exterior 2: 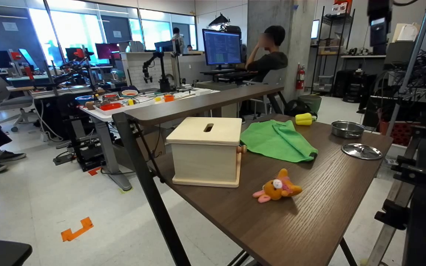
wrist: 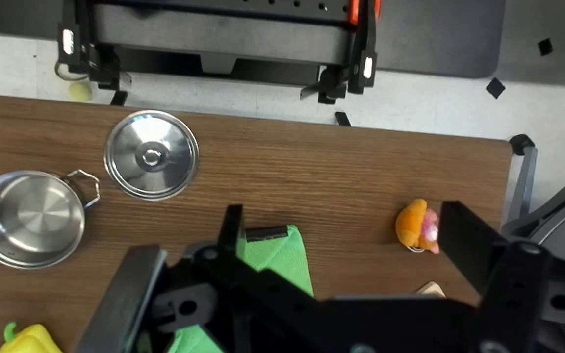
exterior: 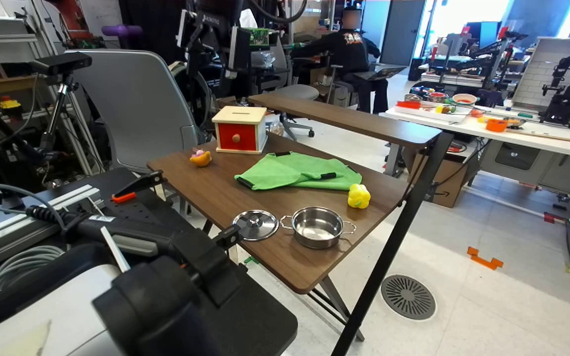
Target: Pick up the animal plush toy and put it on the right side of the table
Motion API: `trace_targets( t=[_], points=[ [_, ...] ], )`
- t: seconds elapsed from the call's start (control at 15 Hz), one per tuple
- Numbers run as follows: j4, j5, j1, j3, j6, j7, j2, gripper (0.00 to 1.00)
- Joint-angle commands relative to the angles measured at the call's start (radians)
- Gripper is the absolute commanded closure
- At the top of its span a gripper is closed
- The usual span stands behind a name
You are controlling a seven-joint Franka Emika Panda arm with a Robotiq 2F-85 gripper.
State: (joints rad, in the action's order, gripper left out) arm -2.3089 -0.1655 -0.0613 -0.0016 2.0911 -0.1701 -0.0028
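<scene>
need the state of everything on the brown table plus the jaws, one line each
Plush toy: lying down, not gripped
Pot: upright, uncovered, empty
Lid: flat beside the pot, right way up
Red drawer: shut in its wooden box
Green cloth: spread out, creased
Yellow pepper: lying on its side
Jaws: wide open, holding nothing

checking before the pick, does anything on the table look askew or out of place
Only mildly: the plush toy lies tipped over, the metal lid rests beside the pot instead of on it, and the green cloth is rumpled. No spill or damage shows.
</scene>
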Motion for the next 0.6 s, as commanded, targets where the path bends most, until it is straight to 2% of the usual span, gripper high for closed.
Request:
trace_targets(
  t=[0.0, 0.33, 0.53],
  points=[
    [0.081, -0.018, -0.027, 0.058, 0.114, 0.066, 0.146, 0.0],
    [0.152, -0.01, -0.06, 0.126, 0.215, 0.091, 0.314, 0.0],
    [0.182, 0.027, -0.076, 0.138, 0.266, 0.103, 0.392, 0.0]
  ],
)
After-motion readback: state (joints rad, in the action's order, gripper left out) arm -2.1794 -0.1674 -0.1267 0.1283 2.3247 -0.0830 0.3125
